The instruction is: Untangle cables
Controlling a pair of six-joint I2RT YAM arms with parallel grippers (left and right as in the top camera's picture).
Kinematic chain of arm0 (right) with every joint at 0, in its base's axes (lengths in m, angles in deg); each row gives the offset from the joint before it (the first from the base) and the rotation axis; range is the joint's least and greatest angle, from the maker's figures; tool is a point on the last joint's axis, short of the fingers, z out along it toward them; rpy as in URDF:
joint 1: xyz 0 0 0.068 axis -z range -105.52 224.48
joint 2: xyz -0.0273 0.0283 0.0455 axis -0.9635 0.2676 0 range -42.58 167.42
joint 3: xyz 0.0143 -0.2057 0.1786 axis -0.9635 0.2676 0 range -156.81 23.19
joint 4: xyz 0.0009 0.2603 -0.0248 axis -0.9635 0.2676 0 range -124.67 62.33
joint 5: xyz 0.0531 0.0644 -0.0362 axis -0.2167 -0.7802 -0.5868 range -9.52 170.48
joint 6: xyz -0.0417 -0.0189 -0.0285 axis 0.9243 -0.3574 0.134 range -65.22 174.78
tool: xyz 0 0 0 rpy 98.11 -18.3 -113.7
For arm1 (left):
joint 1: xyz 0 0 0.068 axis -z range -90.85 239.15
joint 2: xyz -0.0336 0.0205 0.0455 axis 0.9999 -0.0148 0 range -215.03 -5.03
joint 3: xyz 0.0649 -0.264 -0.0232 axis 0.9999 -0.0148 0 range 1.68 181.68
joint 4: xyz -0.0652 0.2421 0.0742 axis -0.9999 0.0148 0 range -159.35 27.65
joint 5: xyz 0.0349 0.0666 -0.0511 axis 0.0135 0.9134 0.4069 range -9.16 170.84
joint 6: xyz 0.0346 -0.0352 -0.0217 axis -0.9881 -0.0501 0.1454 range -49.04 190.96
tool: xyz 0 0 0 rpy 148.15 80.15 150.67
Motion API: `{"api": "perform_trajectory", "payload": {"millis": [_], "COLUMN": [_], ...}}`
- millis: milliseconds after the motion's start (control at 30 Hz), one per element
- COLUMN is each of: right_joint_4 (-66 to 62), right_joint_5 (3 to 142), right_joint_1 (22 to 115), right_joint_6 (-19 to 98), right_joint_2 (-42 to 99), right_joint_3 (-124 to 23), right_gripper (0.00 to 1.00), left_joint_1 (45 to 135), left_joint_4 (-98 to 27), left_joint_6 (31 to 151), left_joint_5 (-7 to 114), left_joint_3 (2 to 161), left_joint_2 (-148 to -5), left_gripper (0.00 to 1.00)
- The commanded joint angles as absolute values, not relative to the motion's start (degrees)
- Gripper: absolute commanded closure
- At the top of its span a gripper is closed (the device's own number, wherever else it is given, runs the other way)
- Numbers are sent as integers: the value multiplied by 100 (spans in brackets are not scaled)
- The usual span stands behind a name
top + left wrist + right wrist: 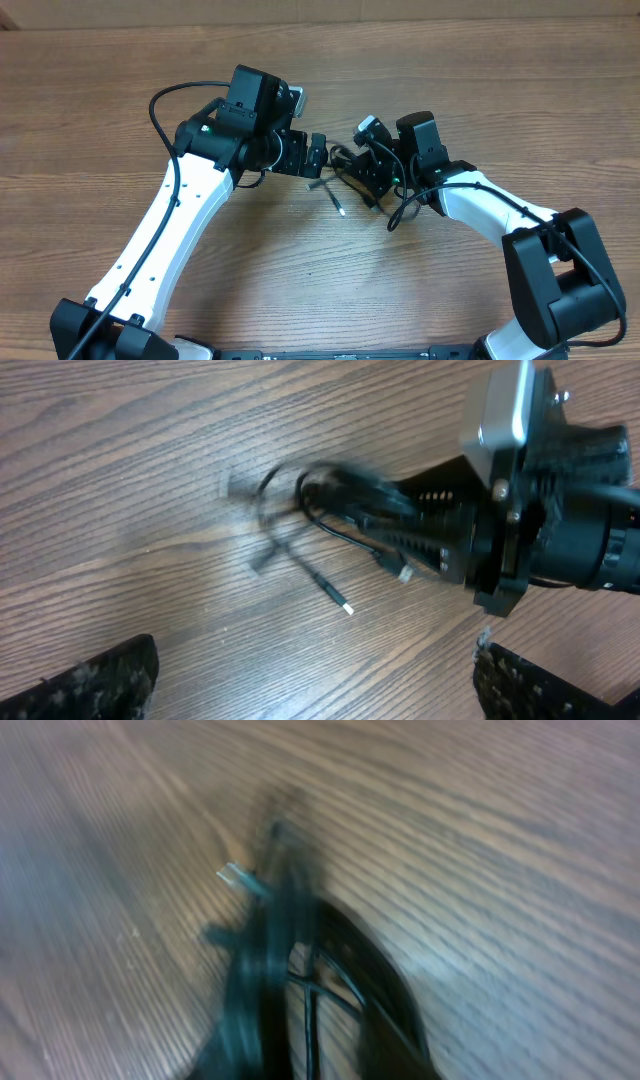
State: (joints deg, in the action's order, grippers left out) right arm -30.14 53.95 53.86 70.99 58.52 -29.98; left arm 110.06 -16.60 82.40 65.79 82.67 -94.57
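Note:
The cables are a small bundle of thin black loops on the wooden table, between my two grippers. In the left wrist view the cables trail two plug ends toward the camera, one with a metallic tip. My right gripper comes in from the right, and its fingers are closed on the loops. The right wrist view is blurred. It shows the right gripper with its dark fingers close together, cable strands between them and a plug tip beyond. My left gripper is just left of the bundle. The left gripper is wide open and holds nothing.
The right arm's own thicker black cable loops down beside its wrist. The right wrist's camera housing fills the upper right of the left wrist view. Bare wood table lies in front of the bundle.

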Motion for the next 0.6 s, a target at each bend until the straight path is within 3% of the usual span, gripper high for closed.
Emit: {"api": "perform_trajectory", "payload": {"millis": [0,267,567], "right_joint_4": [-2996,-2380,-2002], "right_joint_5": [5400,5380,5264], "right_joint_1": [5397,5397,5397], "right_joint_6": [6725,6065,5558], "right_joint_2": [5856,5323,3524], "right_joint_3": [-3111,-3131,-3131], "right_gripper": [96,96,96], "left_joint_1": [11017,11017,11017], "left_joint_4": [-1666,-1666,-1666], "left_joint_6": [8124,8124,8124], "left_joint_5": [6472,6475,6472], "left_joint_3": [8315,8315,8317], "left_joint_2": [-9494,-9494,-9494], "left_gripper": [0,0,0]}}
